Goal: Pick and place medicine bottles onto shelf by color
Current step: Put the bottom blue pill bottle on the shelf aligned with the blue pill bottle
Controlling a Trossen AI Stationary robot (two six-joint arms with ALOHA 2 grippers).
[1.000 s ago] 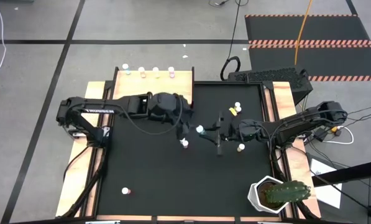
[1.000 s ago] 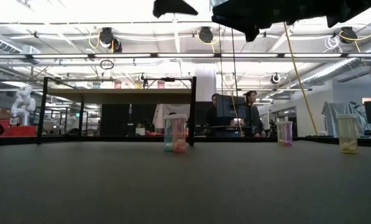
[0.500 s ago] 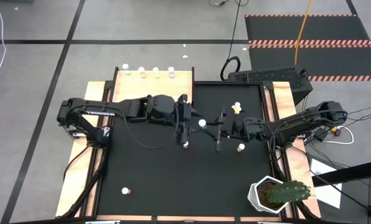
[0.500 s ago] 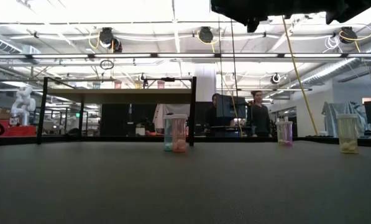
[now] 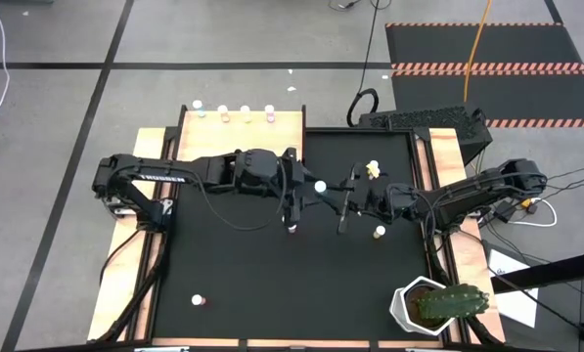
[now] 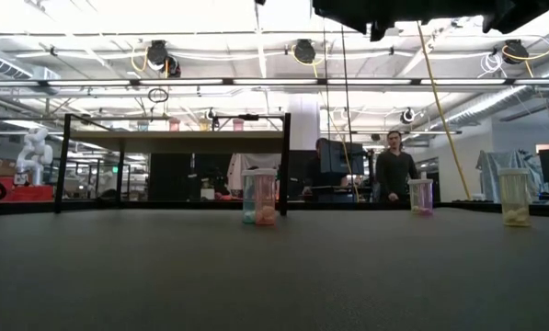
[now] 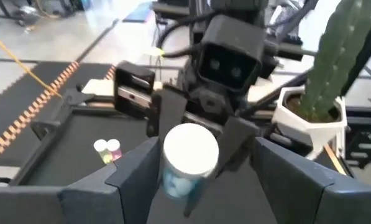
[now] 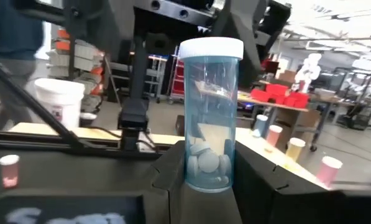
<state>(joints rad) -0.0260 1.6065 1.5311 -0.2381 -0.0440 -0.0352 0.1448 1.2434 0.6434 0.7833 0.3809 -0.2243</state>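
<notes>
The right claw [image 8: 207,182] holds a small see-through blue bottle [image 8: 210,112] with a white plastic cap. It grips the bottle low on its sides, so the bottle stands straight up and the top half sticks out above the claw. That leaves room for the left claw [image 7: 191,186], which sits right across from the right claw with the white cap in between its two sides. This looks like a hand-over from one claw to the other. I cannot tell if the left claw is squeezing the blue bottle or only sits around it. The blue bottle is up in the air above the black worktop [image 5: 233,264], right between the two claws. Its body is clear and light blue, and a few round pale pills lie at the bottom. The pale wooden shelf [image 5: 243,137] is well behind the left claw, with a row of tiny bottles [image 5: 245,111] on its far edge. The left claw is nearer to the shelf, so passing the bottle over makes sense.
</notes>
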